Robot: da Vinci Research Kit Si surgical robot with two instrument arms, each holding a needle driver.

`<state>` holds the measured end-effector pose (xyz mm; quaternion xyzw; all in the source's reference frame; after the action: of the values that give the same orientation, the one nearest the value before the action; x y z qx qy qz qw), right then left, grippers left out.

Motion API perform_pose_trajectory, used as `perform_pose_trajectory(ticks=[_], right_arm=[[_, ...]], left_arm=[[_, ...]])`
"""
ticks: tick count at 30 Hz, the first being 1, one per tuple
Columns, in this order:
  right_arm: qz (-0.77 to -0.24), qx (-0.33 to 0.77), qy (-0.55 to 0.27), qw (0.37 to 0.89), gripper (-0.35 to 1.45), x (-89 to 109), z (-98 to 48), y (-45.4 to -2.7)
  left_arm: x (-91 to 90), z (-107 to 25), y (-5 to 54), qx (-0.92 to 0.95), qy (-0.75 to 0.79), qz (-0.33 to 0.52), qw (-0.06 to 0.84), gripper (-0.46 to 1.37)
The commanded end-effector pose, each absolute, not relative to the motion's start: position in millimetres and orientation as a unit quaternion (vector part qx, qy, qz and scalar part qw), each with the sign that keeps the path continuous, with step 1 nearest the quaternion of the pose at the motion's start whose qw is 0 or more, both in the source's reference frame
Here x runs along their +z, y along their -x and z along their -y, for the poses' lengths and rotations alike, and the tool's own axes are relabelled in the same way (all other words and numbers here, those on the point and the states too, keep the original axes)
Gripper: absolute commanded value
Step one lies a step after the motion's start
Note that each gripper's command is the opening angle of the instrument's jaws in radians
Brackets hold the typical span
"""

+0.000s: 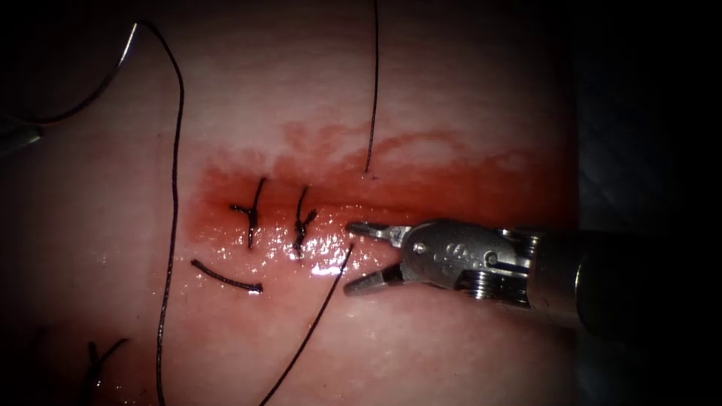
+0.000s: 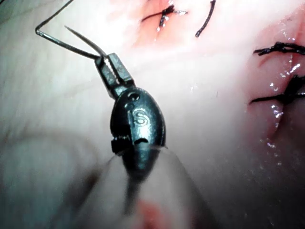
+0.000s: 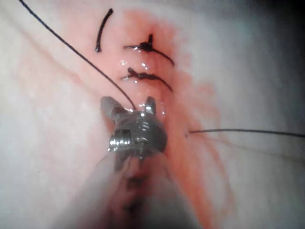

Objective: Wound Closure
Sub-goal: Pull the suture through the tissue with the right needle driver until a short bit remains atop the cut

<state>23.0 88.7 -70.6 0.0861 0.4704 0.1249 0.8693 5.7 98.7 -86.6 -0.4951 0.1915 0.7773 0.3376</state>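
Off the tissue, needle in left gripper

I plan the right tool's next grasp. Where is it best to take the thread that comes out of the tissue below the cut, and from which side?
Probably just below its exit point, where the thread lifts clear of the tissue, coming from the right: the right tool, open and holding nothing, already straddles it there. The left tool holds the needle, out of the tissue.

Two stitches across the cut, loose thread end just below

Black thread, red fluid, seemingly pale tissue.
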Motion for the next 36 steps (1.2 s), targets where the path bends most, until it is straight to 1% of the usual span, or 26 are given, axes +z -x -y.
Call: perform_pose_trajectory(ticks=[1,3,4,5,6,7,12,20,24,36], right_arm=[[-0.47,0.125,-0.087,0.869,0.96,-70.5,-88.6,-23.0],[-0.47,0.122,-0.085,0.87,0.81,-70.4,-88.6,-23.0],[-0.47,0.122,-0.084,0.87,0.66,-70.4,-88.5,-23.1],[-0.471,0.121,-0.086,0.87,0.45,-70.3,-88.4,-23.1],[-0.474,0.118,-0.091,0.868,-0.15,-70.2,-88.4,-23.2],[-0.474,0.115,-0.096,0.867,-0.35,-70.1,-88.3,-23.3],[-0.468,0.088,-0.123,0.87,-0.35,-69.7,-87.9,-23.7],[-0.455,0.067,-0.144,0.876,-0.35,-71.1,-86.4,-22.3],[-0.437,0.041,-0.179,0.88,-0.35,-73.4,-83.9,-22.0],[-0.413,-0.015,-0.221,0.883,-0.35,-81.6,-78.4,-24.6]], left_arm=[[-86.7,-98.6,-5.7,0.778,0.496,-0.19,0.336,-0.35],[-86.7,-98.6,-5.7,0.778,0.496,-0.19,0.336,-0.35],[-86.7,-98.5,-5.7,0.778,0.496,-0.19,0.336,-0.35],[-86.7,-98.5,-5.7,0.778,0.496,-0.19,0.336,-0.35],[-86.8,-98.5,-5.7,0.778,0.497,-0.189,0.336,-0.35],[-86.8,-98.5,-5.7,0.778,0.497,-0.189,0.336,-0.35],[-86.8,-98.5,-5.7,0.778,0.497,-0.189,0.336,-0.35],[-86.5,-98.6,-5.6,0.779,0.495,-0.188,0.335,-0.35],[-86.2,-98.6,-5.5,0.781,0.494,-0.188,0.334,-0.35],[-85.4,-98.5,-4.8,0.787,0.487,-0.186,0.331,-0.35]])
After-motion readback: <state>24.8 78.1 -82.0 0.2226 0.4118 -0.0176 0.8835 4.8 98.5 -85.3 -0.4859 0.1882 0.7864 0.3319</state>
